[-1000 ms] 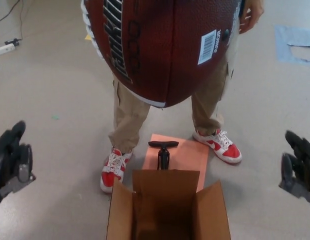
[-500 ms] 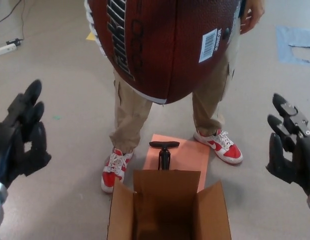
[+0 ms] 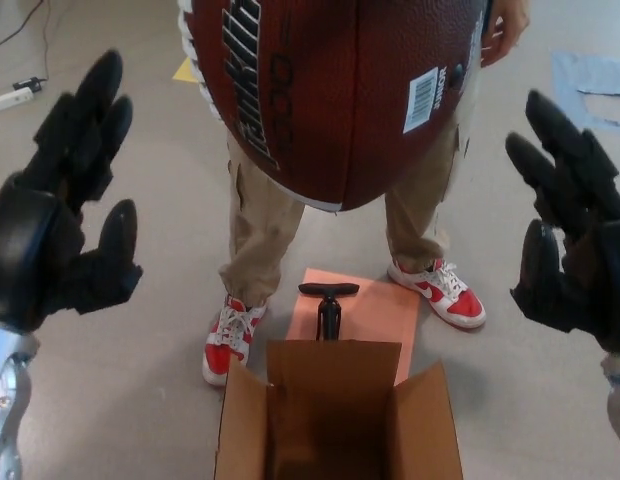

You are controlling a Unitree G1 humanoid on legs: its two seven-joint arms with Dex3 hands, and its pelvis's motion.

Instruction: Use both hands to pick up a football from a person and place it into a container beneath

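Two black hands are raised on either side of the football [image 3: 335,95], and neither touches it. The left hand [image 3: 60,215] is wide open, its fingers [image 3: 90,110] close together, thumb out toward the ball, holding nothing. The right hand [image 3: 575,235] is likewise wide open, its fingers [image 3: 560,145] pointing upward and empty. The football hangs between them, high in the view, held up by a person whose hand [image 3: 505,25] shows at its upper right edge; a barcode sticker [image 3: 422,98] sits on its right side. Below, on the floor [image 3: 140,320], a cardboard box [image 3: 335,420] stands with flaps open; its inside is dark and nothing can be made out in it. Just behind the box a black pump [image 3: 328,308] stands upright on an orange mat [image 3: 375,310], between the person's red-and-white shoes [image 3: 230,335].
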